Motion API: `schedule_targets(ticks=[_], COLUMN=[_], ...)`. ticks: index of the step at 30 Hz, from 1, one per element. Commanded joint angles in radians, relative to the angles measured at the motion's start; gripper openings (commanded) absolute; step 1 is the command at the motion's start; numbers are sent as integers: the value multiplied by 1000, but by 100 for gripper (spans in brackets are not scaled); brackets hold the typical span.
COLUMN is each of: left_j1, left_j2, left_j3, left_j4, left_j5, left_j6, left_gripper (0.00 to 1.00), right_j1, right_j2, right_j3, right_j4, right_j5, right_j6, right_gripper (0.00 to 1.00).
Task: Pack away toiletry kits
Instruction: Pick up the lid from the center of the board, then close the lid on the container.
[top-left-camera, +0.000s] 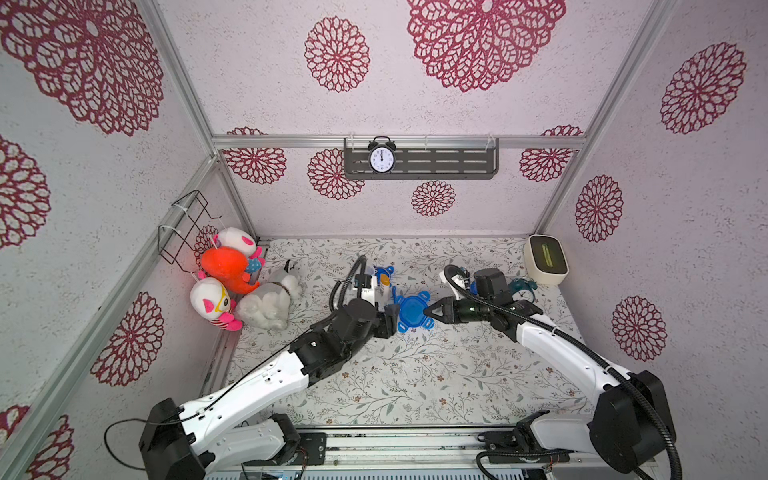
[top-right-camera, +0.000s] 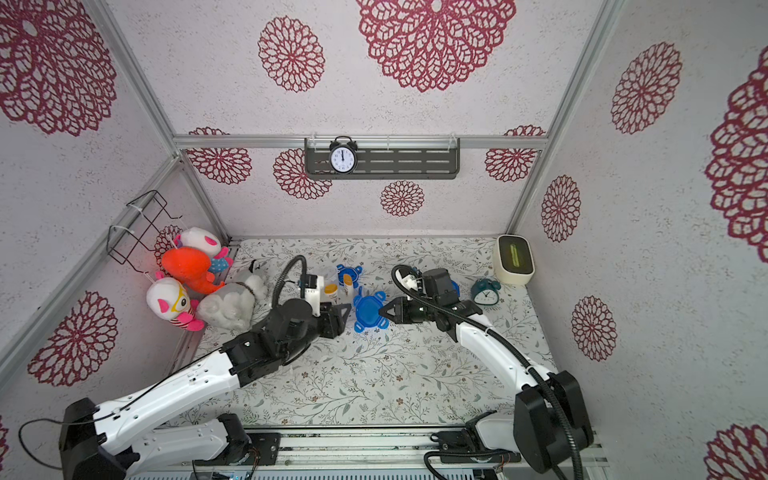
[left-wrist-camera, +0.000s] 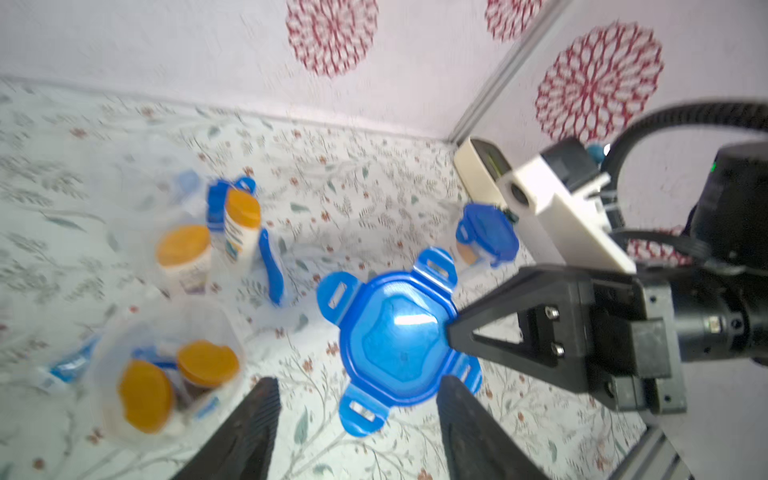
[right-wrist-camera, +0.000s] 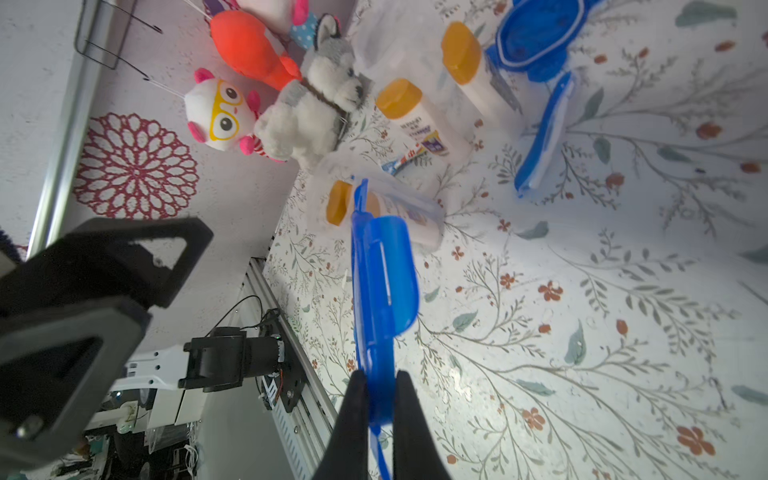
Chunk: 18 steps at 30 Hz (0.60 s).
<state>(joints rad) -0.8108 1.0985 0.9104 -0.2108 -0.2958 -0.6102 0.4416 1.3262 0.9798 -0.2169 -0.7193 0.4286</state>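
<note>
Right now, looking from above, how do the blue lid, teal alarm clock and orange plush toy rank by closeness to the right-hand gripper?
1. Blue lid, pinched in the right gripper.
2. Teal alarm clock, on the right side, farther back.
3. Orange plush toy, far left corner.

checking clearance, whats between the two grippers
The blue lid, pinched at its edge by the right gripper; left gripper open at its other side. Both top views show it.

Above the table (top-left-camera: 415, 374), the lid (top-left-camera: 412, 312) hangs between the left gripper (top-left-camera: 390, 315) and right gripper (top-left-camera: 428, 311), with open jars (top-right-camera: 332, 286) behind-left, plush toys (top-left-camera: 232, 282) far left, and the alarm clock (top-left-camera: 523, 291) and box (top-left-camera: 545, 259) back right.
</note>
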Motion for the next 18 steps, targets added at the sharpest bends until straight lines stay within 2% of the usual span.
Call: schedule_targets(ticks=[1, 5, 8, 11, 13, 18], left_j1=[134, 247, 328, 433, 479, 498], left_j2=[-47, -67, -76, -77, -73, -59], left_j3=[50, 58, 34, 10, 1, -14], left_j4=[-55, -62, -25, 21, 38, 40], left_j5=[98, 233, 303, 404, 435, 375], left_j6=[172, 340, 394, 356, 317, 249], left_gripper=[66, 69, 72, 74, 75, 76], right_j1=[-5, -5, -5, -6, 0, 35], right_j2=[33, 128, 217, 264, 275, 289], right_j3=[87, 203, 285, 292, 243, 90], right_j4=[-37, -54, -41, 97, 278, 727], right_j5=[-88, -156, -176, -190, -201, -143], right_j6=[-111, -168, -120, 47, 229, 640], right_gripper=[2, 2, 1, 0, 0, 0])
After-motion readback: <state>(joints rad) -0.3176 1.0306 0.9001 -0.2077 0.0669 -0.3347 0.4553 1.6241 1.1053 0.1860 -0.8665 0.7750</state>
